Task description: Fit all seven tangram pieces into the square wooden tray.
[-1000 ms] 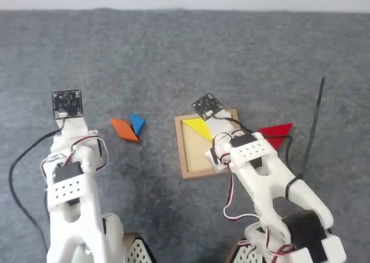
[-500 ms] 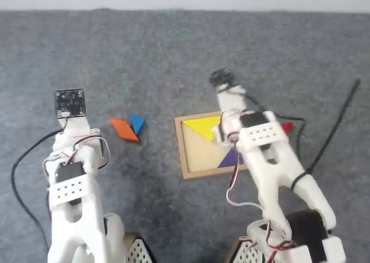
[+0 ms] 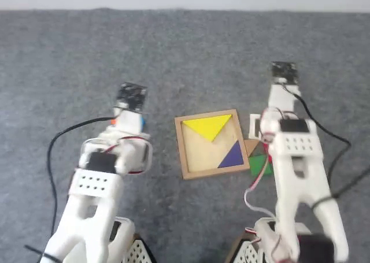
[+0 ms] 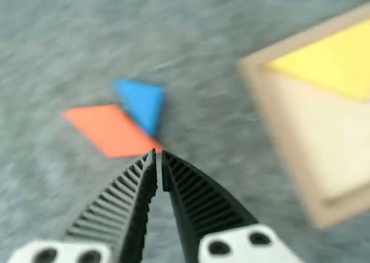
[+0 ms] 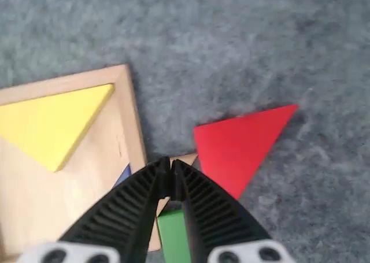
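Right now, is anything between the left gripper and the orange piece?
Nothing visible. The left gripper, shut, is right at the near edge of the orange piece, over grey carpet. The blue piece lies against it on the far side, not between them.

No legible text, label, number or sign on anything in view.

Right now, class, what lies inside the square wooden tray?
A yellow triangle and a smaller purple triangle lie inside the tray; the rest is bare wood. Nothing covers its floor from above.
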